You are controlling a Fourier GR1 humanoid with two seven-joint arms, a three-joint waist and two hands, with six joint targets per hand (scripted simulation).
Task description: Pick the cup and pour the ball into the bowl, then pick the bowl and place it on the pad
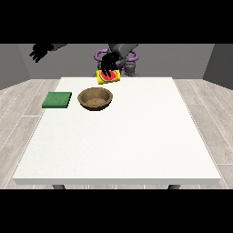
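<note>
The white table [136, 136] fills most of the front view, and its near half and whole right side lie bare, so the widest free room is toward the camera and toward the view's right. The task's things crowd the far left part. The green pad [57, 100] lies flat near the table's left edge, with its left side reaching over that edge. The brown wooden bowl [95, 98] stands upright just to the right of the pad, apart from it, with a narrow gap of table between them; nothing lies inside it. Beyond the bowl, near the table's far edge, the yellow cup [109, 77] is tilted over on its side with its red printed label turned toward the camera, above and slightly right of the bowl. A black hand [109, 62] has its fingers curled down over the top of the cup, clamped on it. The ball cannot be made out. The other hand [40, 52], at the view's left, hangs in the air well beyond the table's far left corner, raised and holding nothing, its fingers spread apart. The robot's grey torso [124, 51] rises behind the far edge, with purple rings at its sides. Around the table runs a pale wood-plank floor [20, 113], and grey walls [182, 59] close the room behind.
</note>
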